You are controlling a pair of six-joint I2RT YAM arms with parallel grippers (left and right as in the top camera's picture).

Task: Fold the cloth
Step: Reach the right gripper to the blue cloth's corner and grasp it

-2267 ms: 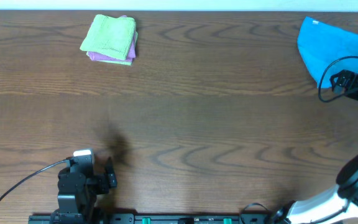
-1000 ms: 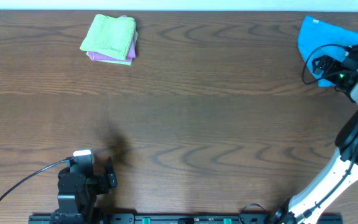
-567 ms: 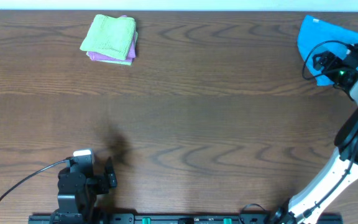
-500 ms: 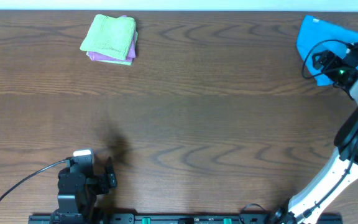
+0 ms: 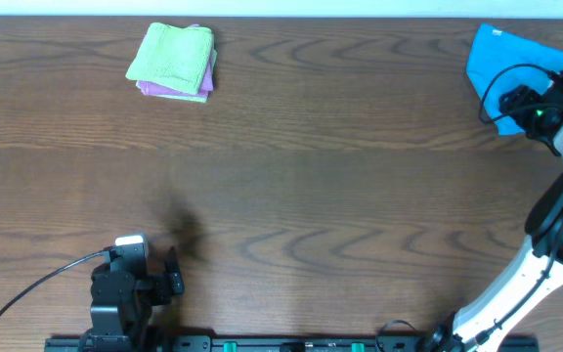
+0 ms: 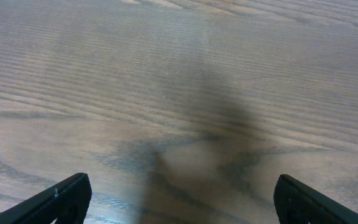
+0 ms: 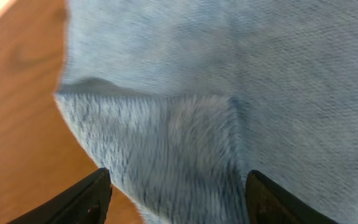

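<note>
Even, fairly bright light falls from above on the tabletop point(image 5: 340, 196). One soft, dark shadow point(image 5: 186, 233) smudges the wood. The right wrist view is blurred, and the close cloth point(image 7: 229, 81) looks washed pale.

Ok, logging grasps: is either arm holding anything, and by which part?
Nothing yet: the right fingers stand apart around an edge fold of the cloth; the left fingers are open above the table.

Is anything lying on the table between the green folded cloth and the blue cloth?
Nothing. In the overhead view, the stretch of table between the green cloth and the blue cloth is bare wood.
</note>
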